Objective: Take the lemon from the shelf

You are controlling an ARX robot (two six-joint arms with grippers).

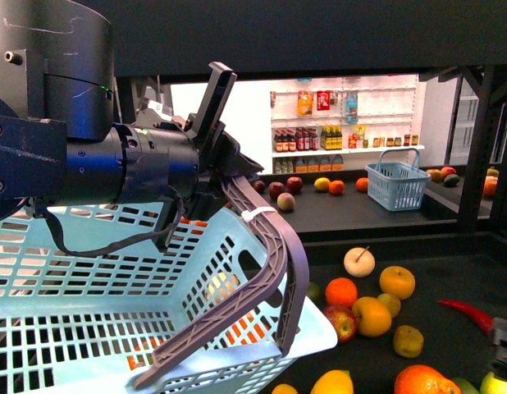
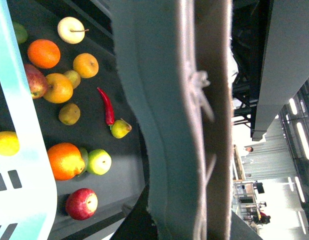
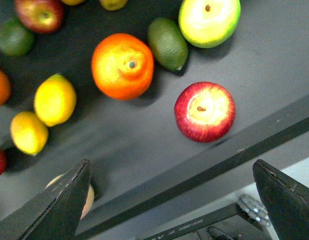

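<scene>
The basket (image 1: pixel 114 271) is held by its handle in the closed left claw (image 1: pixel 229 176) to receive fruit. The right claw (image 3: pixel 170 165) is spread open above the near edge of the shelf (image 1: pixel 450 271), where the lemon (image 1: pixel 334 382) lies.

Pale-blue basket (image 1: pixel 73 279), red chili pepper (image 1: pixel 465 313)

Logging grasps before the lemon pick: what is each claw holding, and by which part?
Left claw holds the basket by its handle; right claw is open, holding nothing.
</scene>
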